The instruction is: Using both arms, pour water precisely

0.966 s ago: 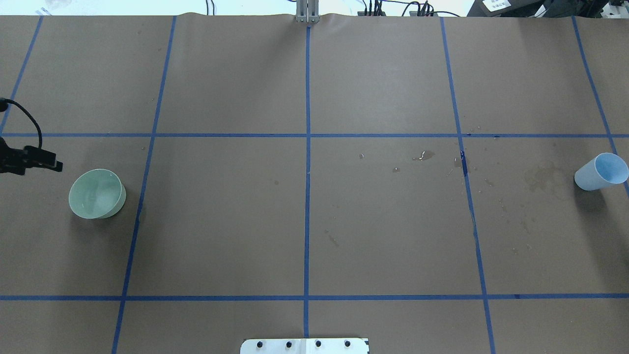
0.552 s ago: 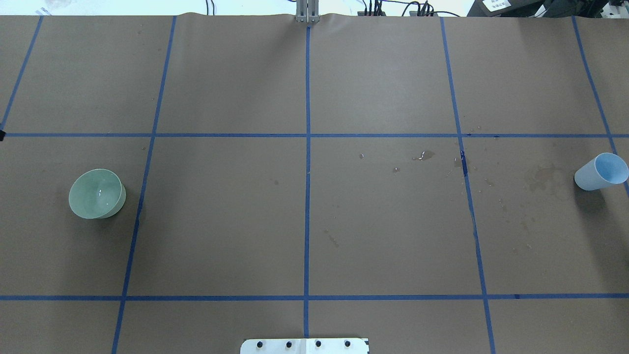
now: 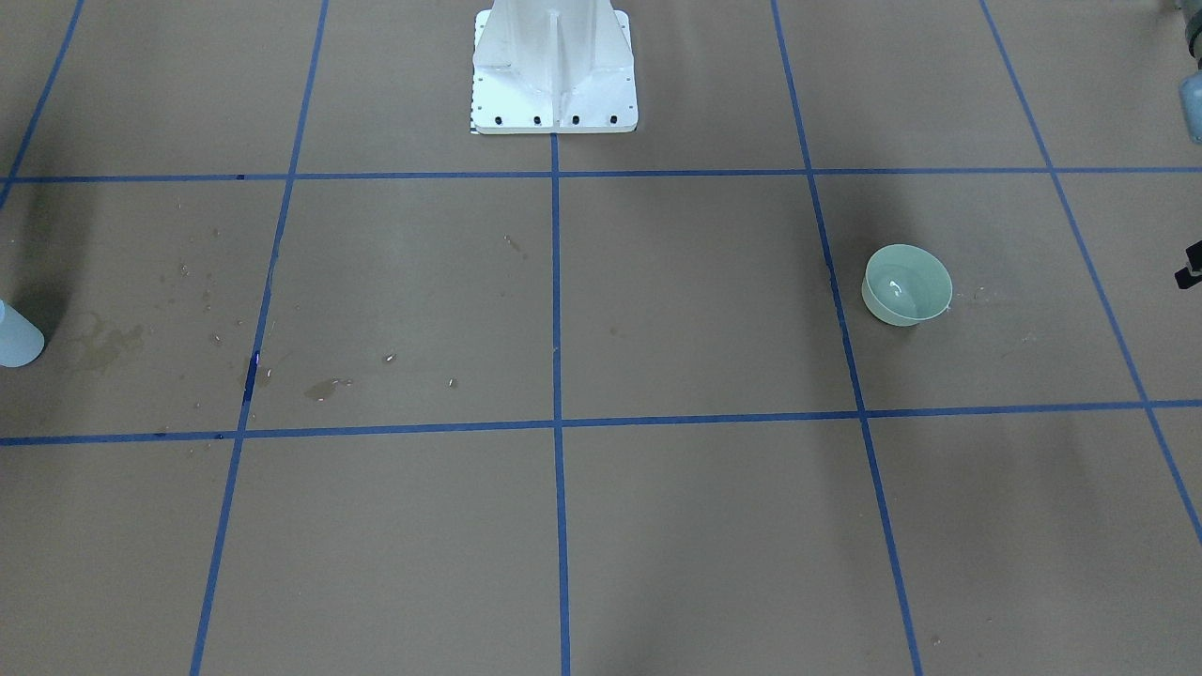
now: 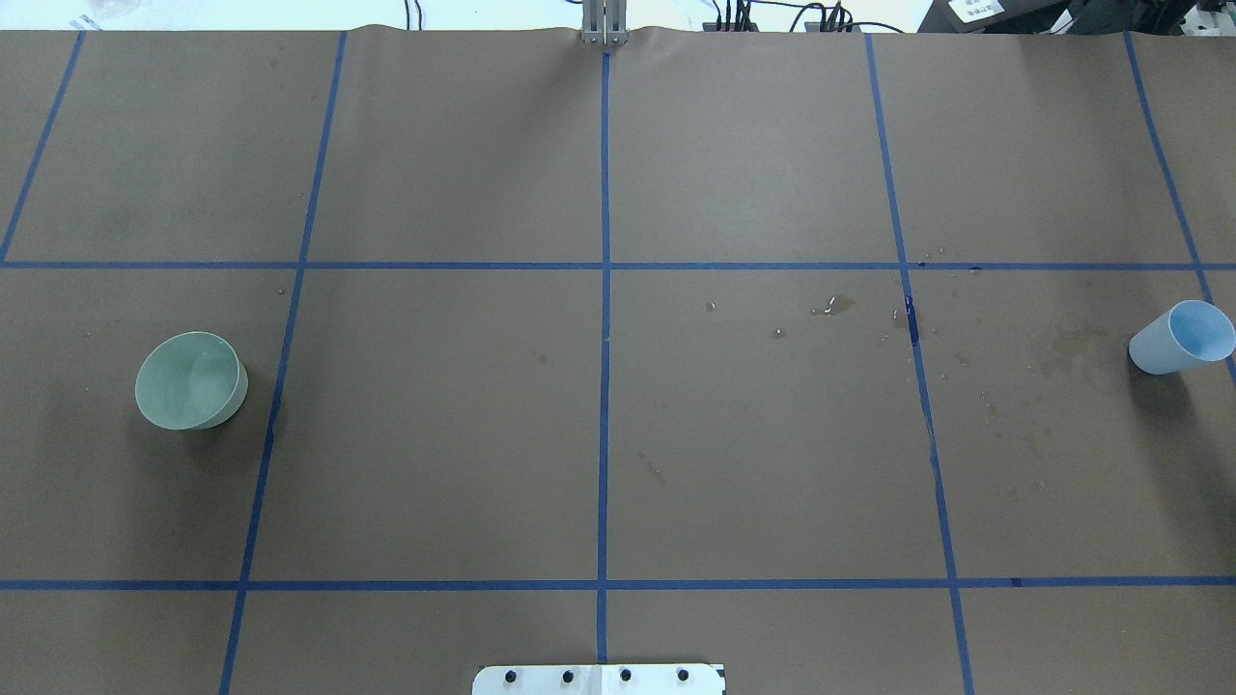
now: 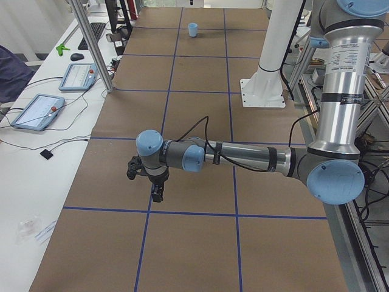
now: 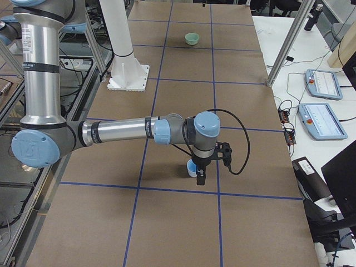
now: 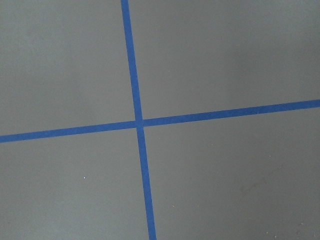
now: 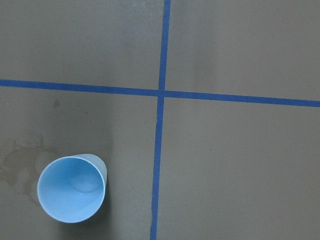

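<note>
Noted: glint of water [image 3: 899,284] in green bowl [image 3: 881,306], blue cup [image 4: 1154,352] well apart. Cannot tell jaw width of left gripper [image 5: 157,194] or right gripper [image 6: 199,178] (side views only) — recommend gentle, square mid-wall grasp of cup.

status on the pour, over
Left gripper, right gripper off both vessels, open or shut unclear. Water glinting in green bowl; blue cup stands free. Spill marks between them.

Left gripper [image 5: 157,196]: jaw gap indiscernible.
</note>
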